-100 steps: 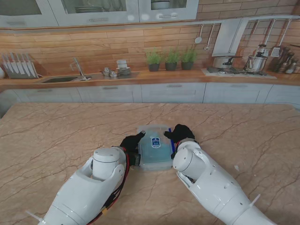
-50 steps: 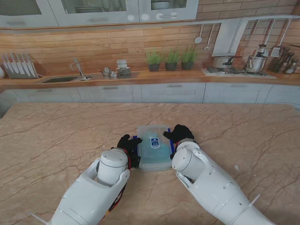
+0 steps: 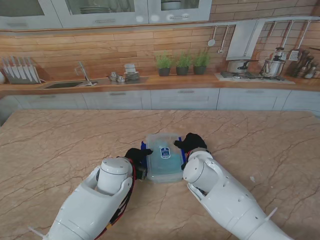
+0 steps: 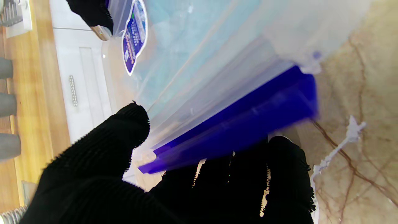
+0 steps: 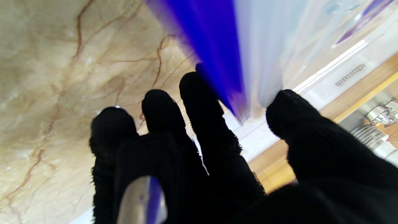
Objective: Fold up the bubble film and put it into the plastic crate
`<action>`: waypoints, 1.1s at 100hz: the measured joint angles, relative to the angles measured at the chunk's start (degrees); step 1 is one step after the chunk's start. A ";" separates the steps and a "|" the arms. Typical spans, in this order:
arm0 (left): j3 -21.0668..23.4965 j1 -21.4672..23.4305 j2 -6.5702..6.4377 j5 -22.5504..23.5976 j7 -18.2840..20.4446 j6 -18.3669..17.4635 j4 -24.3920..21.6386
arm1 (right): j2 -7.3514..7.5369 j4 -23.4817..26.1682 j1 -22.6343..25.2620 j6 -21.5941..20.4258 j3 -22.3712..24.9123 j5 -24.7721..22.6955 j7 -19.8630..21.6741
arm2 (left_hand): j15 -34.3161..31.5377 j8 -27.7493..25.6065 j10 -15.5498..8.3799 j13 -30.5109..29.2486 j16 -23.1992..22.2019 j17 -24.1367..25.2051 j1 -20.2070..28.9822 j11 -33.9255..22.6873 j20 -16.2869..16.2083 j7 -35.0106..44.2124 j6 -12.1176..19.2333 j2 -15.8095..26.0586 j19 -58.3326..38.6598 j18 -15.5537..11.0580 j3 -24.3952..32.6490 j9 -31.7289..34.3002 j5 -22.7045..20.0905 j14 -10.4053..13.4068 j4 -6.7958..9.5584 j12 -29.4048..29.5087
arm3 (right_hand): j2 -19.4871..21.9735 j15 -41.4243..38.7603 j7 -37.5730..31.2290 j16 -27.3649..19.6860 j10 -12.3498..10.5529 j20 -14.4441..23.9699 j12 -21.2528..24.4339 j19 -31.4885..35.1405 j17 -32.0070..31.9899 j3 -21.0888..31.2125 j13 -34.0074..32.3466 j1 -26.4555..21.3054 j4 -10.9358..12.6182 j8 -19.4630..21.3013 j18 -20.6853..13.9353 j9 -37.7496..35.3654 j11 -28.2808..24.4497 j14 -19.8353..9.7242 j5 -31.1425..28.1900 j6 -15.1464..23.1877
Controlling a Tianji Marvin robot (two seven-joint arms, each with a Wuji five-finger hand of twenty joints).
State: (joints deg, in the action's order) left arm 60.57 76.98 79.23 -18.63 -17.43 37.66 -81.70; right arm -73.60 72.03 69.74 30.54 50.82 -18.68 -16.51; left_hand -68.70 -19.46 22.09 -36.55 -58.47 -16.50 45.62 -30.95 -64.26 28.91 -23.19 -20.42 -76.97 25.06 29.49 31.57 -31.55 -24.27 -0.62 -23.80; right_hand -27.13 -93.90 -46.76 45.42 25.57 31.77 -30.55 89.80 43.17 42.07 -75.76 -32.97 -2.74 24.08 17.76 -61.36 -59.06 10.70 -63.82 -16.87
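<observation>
Left arm [image 3: 100,200] nearest me, elbow joint shifted left, outward from the crate, versus half a second ago; right arm [image 3: 225,200] unchanged. Left hand [image 3: 136,155] at the plastic crate's [image 3: 165,157] left side, now lower and tighter against the blue latch [image 4: 236,124]: thumb over the lid edge, fingers [image 4: 279,174] under the latch, partly curled. Firm hold or mere contact, cannot tell. Right hand [image 3: 190,141] on the crate's right side as before, thumb over the rim, fingers [image 5: 199,102] beside its blue latch [image 5: 211,46], likewise uncertain. Crate sits on the marble table [image 3: 60,145], lid on, label [image 3: 165,152] on top, bluish bubble film visible through the lid. Farther off: kitchen counter [image 3: 150,82].
</observation>
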 measured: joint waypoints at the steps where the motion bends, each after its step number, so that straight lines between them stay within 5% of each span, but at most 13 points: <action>1: -0.05 0.00 -0.08 0.25 0.14 -0.01 0.00 | 0.00 0.01 0.00 0.01 0.00 0.00 0.00 | 0.29 -0.50 0.04 0.00 0.11 0.00 0.00 -0.18 0.04 1.22 0.00 0.00 0.00 0.08 -0.49 0.12 -0.14 -0.18 -0.01 -0.15 | 0.00 0.00 0.00 -0.33 0.00 -0.01 0.00 0.00 -0.02 -0.06 0.00 0.00 0.00 0.00 0.00 0.00 0.00 0.00 0.00 0.09; 7: -0.30 0.00 -0.48 1.29 0.31 -0.20 0.00 | 0.00 0.03 0.02 0.04 0.03 0.01 0.00 | 0.66 -1.82 0.26 -0.02 0.67 -0.01 0.20 -0.30 0.51 6.50 0.00 -0.06 0.00 0.96 -2.62 2.49 -3.77 -1.44 -1.97 -0.36 | 0.00 0.00 0.09 -0.64 0.00 -0.01 0.00 0.00 -0.13 -0.17 0.00 0.01 0.00 0.00 0.00 0.00 0.00 0.00 0.01 0.32; 16: -1.22 0.00 -1.05 4.45 0.63 -0.72 -0.02 | 0.01 0.08 0.03 0.04 0.00 0.01 0.01 | 0.83 -3.43 0.76 -0.93 1.80 -0.98 1.58 -0.65 0.74 15.45 0.17 0.32 0.00 1.71 -7.54 4.91 -7.25 -2.15 -1.98 -0.54 | 0.00 0.03 0.29 -0.65 0.00 -0.02 0.01 0.00 -0.16 -0.17 0.00 0.01 0.00 0.00 0.01 0.00 0.00 0.00 0.01 0.32; 33: -4.66 -0.87 -4.69 18.55 9.83 -1.68 -1.01 | 0.48 0.85 0.28 0.02 -0.15 -0.47 0.84 | 2.82 -13.87 1.87 -2.05 5.26 -1.71 1.40 -3.12 4.27 30.12 -0.41 5.00 0.14 2.26 -14.70 7.69 -5.60 -2.78 -3.23 -3.55 | 0.48 0.55 1.23 -0.66 0.00 -0.02 0.32 0.00 -0.23 -0.20 0.00 0.01 0.00 0.00 0.01 0.00 0.00 0.00 0.07 0.32; 50: -6.43 -0.82 -6.47 18.86 9.74 -3.76 -1.65 | 1.31 2.46 1.13 -0.19 -0.47 -1.43 2.04 | 3.24 -22.86 1.65 -2.71 6.87 -2.24 1.11 -7.80 5.82 31.10 -3.32 5.01 0.17 3.57 -13.48 9.94 -5.60 -3.69 -3.24 -9.70 | 2.63 0.63 1.39 -0.67 0.00 -0.03 0.61 0.00 -0.44 -0.11 0.00 -0.11 0.00 0.12 0.02 0.00 0.01 0.04 0.72 -1.35; 63: -10.31 -2.32 -8.14 29.80 13.34 -1.83 -2.64 | 1.98 3.90 1.70 -0.40 -0.69 -1.43 2.99 | -0.90 -29.82 1.65 -6.68 6.79 -6.67 -2.32 -13.61 5.72 34.79 -3.38 7.77 -1.39 4.01 -13.36 13.25 -7.02 -3.56 -3.24 -16.47 | 2.98 0.70 4.62 -0.73 0.47 -0.04 1.94 0.00 -0.68 0.05 0.03 -0.74 1.40 2.72 0.39 -0.01 0.55 0.78 0.73 -4.20; 90: -14.53 -5.30 -8.75 35.45 12.32 -0.11 -1.64 | 3.43 6.55 2.24 -0.47 -1.00 0.26 5.66 | -2.37 -31.27 2.67 -8.20 6.78 -9.01 -5.35 -15.56 5.80 34.83 -5.66 7.39 -2.20 4.17 -6.02 14.44 -7.80 -3.21 -3.33 -20.08 | 4.03 0.78 9.40 -0.56 4.07 -0.06 5.66 0.00 0.51 0.02 -0.02 -1.76 2.55 6.63 2.60 -0.97 4.08 4.27 0.74 -9.42; 110: -16.28 -6.63 -9.97 39.44 14.46 -0.10 -1.72 | 3.05 5.92 1.30 -0.04 -2.02 3.56 4.31 | -1.59 -31.86 4.06 -8.13 6.86 -8.11 -6.19 -15.57 7.13 34.83 -7.19 8.78 -2.22 4.22 -4.06 14.44 -7.87 -3.21 -3.39 -20.17 | 4.07 1.49 9.74 -0.49 5.71 -0.07 6.96 0.00 0.63 -1.03 -0.10 -3.17 2.44 6.79 3.42 -1.29 5.52 5.38 0.66 -11.08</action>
State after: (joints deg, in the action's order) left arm 44.29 70.35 69.27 20.81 -2.97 37.56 -83.42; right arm -70.55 77.95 71.04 30.50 48.80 -15.12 -12.21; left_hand -70.29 -51.32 26.14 -44.68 -51.61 -24.61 39.43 -46.52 -57.13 63.74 -30.38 -11.64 -79.19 29.28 25.43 46.01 -39.42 -27.49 -4.01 -43.97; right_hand -23.06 -92.40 -37.03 44.93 31.28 31.71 -23.60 89.80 43.79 41.04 -75.86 -36.14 -0.29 30.87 21.17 -62.65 -53.53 16.08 -63.16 -27.95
